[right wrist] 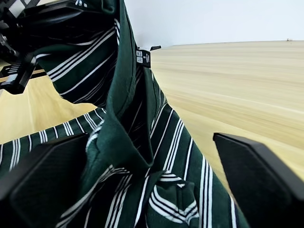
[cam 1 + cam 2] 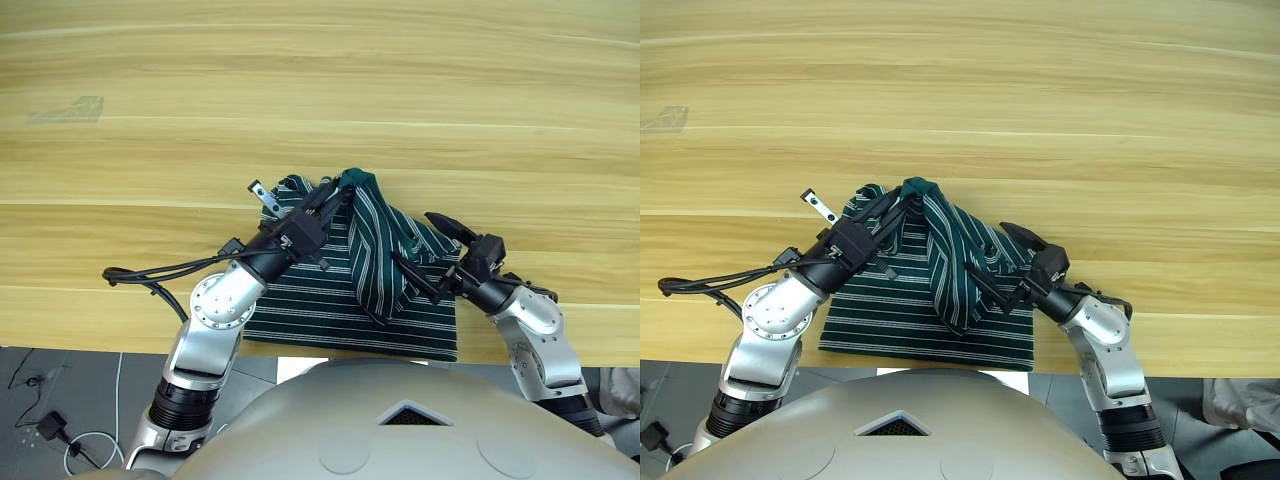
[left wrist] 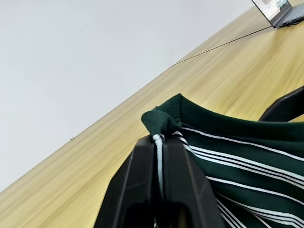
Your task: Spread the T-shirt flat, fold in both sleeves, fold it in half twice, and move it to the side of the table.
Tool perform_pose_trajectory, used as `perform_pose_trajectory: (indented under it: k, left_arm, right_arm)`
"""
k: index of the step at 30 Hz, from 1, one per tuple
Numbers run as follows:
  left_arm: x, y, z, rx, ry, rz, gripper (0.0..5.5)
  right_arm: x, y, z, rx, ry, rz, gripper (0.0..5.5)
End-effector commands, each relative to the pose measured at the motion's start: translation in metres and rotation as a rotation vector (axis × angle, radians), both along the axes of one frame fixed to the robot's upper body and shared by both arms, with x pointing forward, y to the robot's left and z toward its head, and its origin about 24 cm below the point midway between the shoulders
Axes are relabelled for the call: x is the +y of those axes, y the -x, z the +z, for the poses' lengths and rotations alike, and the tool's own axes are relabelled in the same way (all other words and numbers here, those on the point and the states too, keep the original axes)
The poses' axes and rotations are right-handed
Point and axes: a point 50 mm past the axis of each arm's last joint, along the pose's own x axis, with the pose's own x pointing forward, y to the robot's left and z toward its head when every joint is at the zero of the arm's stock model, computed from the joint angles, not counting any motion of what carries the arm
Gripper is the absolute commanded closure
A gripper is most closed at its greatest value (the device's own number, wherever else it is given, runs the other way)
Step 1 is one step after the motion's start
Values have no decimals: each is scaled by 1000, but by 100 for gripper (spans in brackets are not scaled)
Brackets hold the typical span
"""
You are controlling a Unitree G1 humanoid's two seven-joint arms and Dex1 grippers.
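A dark green T-shirt with thin white stripes lies at the near edge of the light wooden table, between the two arms. Its lower part is flat on the wood, and the hem reaches the table's near rim. The upper part is gathered and drawn up into a peak above the flat cloth, with folds hanging from it towards the right arm.

The left pincer is at that peak. In the left wrist view its two black fingers are pressed together on a rolled green edge of the shirt, with a thin line of white cloth pinched between them.

The right pincer is at the shirt's right side, low over the table. It is spread wide. In the right wrist view its two black fingers stand well apart, and bunched striped cloth fills the gap between them. I cannot tell whether either finger touches the cloth. A small dark label shows on the hanging fold in front of this pincer.

A bundle of black cables runs from the left arm out across the near part of the table. The tabletop is pale planked wood with long grain lines, and a faint greyish patch marks it far to the left. In the left wrist view an open laptop sits on the table's far end, before a plain white wall. Below the table's near edge is grey floor with thin cords lying on it.
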Motion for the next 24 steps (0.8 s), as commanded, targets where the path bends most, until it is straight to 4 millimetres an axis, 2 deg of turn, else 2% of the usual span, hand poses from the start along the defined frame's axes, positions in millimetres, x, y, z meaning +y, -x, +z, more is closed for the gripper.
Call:
perform_pose_trajectory:
  k: [1,9,20,22,24]
  left_arm:
    - [-1,2,1,0,-13,-12,545]
    - [2,1,2,-11,-22,3,545]
    - [6,-1,2,-22,-40,20,545]
    - [9,-2,0,-19,-54,30,545]
    - [15,-5,-1,-21,-79,40,545]
  right_arm:
    - [4,0,-3,-14,28,13,140]
    - [8,0,-5,-21,28,34,283]
    - [9,-3,-2,-57,43,35,511]
    - [8,-7,0,-76,51,31,541]
    - [5,-12,4,-107,60,32,549]
